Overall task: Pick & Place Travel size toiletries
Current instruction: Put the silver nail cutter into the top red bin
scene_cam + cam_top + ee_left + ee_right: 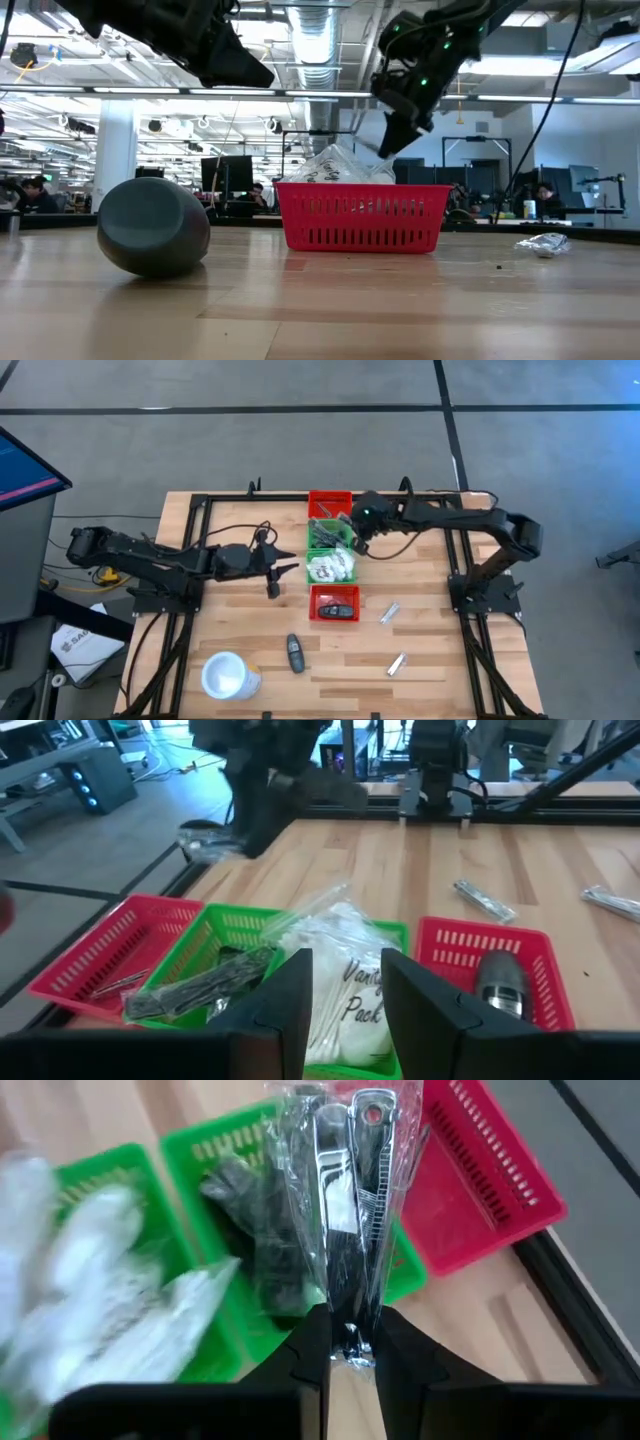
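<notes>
Four bins stand in a column down the middle of the surface (420,690). The far red bin (330,503), nearest the far edge, holds slim silver-grey items, seen in the left wrist view as thin metal pieces. Next comes a green bin (322,536) with dark wrapped items (200,985), then a second green bin (312,568) filled with clear crinkly packets showing white (332,566), one printed "Pack". The near red bin (335,603) holds one black oblong piece (339,609).

Loose on the surface lie another black oblong piece (295,653) toward the near edge, two small silvery packets (390,613) (397,663) toward the right side, and a white round cup (228,676) standing upright near the near-left corner.

The right tool (350,1348) hangs above the far bins, its fingers clenched on a clear-wrapped metal nail clipper (350,1200), which is clear of the bins. The right arm reaches in from the right edge, bent at the elbow.

The left tool (289,569) is stretched level from the left side, stopping just beside the bin of white packets; its fingers (290,1000) stand apart and grasp nothing.

In the low view the loose black piece hides part of the surface, and only the near red bin's wall is plainly seen. The dark wrapped items cannot be identified further.
</notes>
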Motion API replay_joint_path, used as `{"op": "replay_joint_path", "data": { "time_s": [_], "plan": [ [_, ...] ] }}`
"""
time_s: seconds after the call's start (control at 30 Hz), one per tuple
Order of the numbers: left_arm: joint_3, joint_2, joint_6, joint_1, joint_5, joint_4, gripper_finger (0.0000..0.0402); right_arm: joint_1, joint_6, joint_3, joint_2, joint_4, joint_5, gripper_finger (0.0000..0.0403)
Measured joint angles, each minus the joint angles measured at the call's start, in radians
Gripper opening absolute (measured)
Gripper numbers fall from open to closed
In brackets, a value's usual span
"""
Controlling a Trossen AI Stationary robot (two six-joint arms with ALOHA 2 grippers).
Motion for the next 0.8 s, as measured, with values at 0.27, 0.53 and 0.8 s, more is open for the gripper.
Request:
{"op": "replay_joint_path", "data": {
  "time_s": [0.27,0.53,0.8],
  "plan": [
    [0.0,0.0,-0.007,0.016,0.0,0.003,0.0114,-0.087,-0.087,0.103,0.148,0.041,-0.037,0.0041],
    [0.0,0.0,-0.007,0.015,0.0,0.006,0.0114,-0.155,-0.142,0.245,0.306,0.029,-0.105,0.0041],
    [0.0,0.0,-0.008,0.015,0.0,0.006,0.0114,-0.2,-0.179,0.362,0.407,-0.009,-0.119,0.0043]
  ]
}}
